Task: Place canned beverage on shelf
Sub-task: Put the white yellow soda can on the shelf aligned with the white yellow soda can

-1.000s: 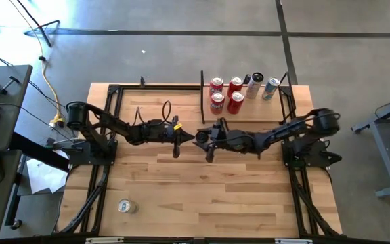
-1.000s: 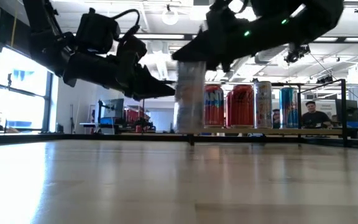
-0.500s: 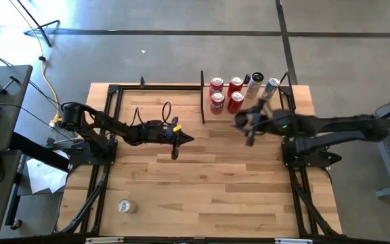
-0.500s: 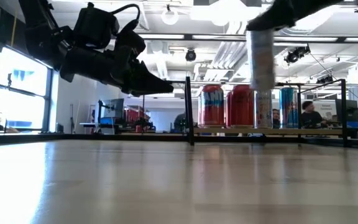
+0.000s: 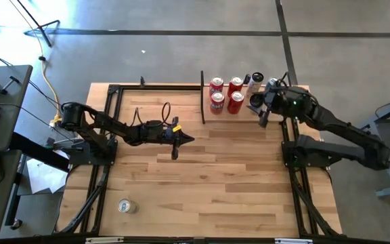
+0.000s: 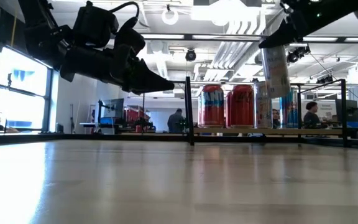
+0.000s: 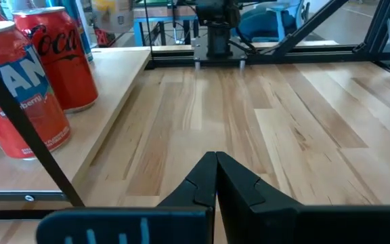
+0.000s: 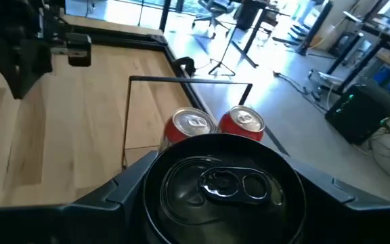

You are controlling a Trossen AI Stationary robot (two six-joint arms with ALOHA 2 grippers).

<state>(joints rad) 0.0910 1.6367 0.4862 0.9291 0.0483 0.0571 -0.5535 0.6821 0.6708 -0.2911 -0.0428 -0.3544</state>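
My right gripper (image 5: 257, 102) is shut on a silver can (image 6: 275, 67) with a dark top (image 8: 219, 177). It holds the can in the air over the pale shelf board (image 5: 212, 115), beside the cans standing there. These are red cans (image 5: 235, 102) and two slim cans (image 5: 254, 80) at the far right. My left gripper (image 5: 189, 139) is shut and empty, raised over the table's middle. It also shows in the low view (image 6: 166, 86) and the left wrist view (image 7: 215, 163). My right gripper pinches the can's upper wall just below the rim (image 8: 156, 203), with one finger (image 8: 124, 190) on each side. The fingers slant down from the table's right side. The can hangs about upright, its bottom (image 6: 277, 92) lifted clear above the shelf.
Thin black posts (image 5: 202, 95) edge the shelf, and one shows in the low view (image 6: 189, 109). Red cans (image 7: 19, 95) stand on the shelf's left half. Another can (image 5: 124, 206) sits near the table's near left corner. A person (image 6: 178, 119) stands in the room behind.
My right gripper has carried the silver can from the table's middle, near my left gripper's tips, toward the right and far edge and upward. The can now hangs over the shelf beside the red cans, still upright.
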